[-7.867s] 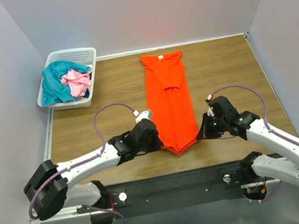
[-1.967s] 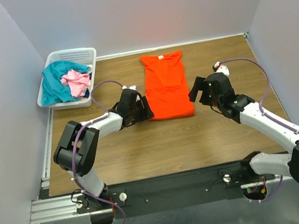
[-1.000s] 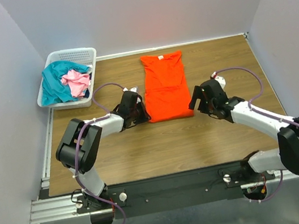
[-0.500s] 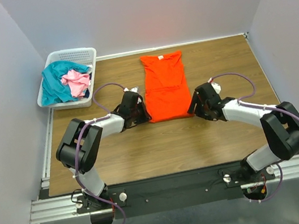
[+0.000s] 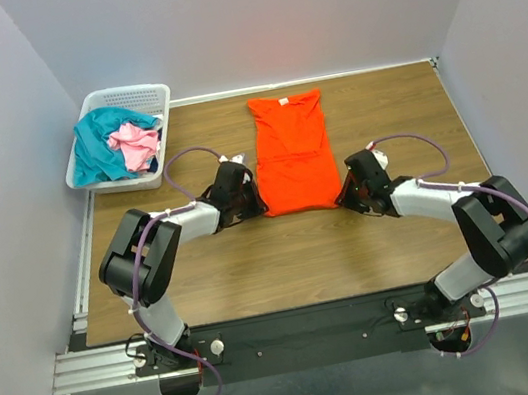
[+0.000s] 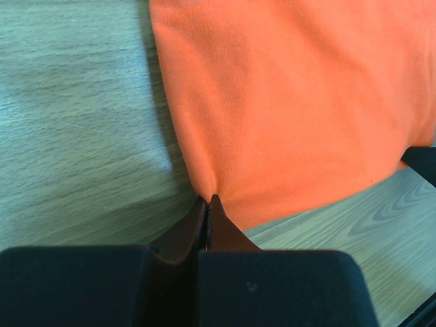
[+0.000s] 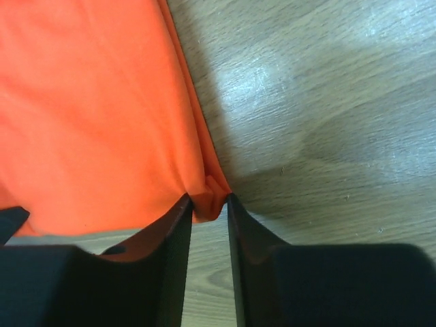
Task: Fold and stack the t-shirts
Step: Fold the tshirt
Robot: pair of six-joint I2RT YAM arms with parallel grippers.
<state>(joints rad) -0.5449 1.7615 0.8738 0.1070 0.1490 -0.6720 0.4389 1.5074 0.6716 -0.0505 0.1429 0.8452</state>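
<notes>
The orange t-shirt (image 5: 293, 157) lies folded on the wooden table (image 5: 254, 260), collar toward the back. My left gripper (image 5: 251, 203) sits at its near left corner, jaws pressed together with the cloth edge (image 6: 293, 102) puckering at the tips (image 6: 208, 199). My right gripper (image 5: 349, 193) is at the near right corner. Its jaws (image 7: 209, 197) stand narrow, with a small bunch of the orange cloth (image 7: 95, 116) pinched between them. The teal t-shirt (image 5: 94, 150) and the pink t-shirt (image 5: 135, 143) lie crumpled in the basket.
The white slatted basket (image 5: 158, 96) stands at the back left corner, partly over the table's edge. Grey walls close in the back and both sides. Both arms stretch low across the table from the near rail (image 5: 307, 330).
My right gripper has slid left to the shirt's near right corner and its jaws have closed from wide to narrow on the cloth. The left gripper has come to rest at the near left corner.
</notes>
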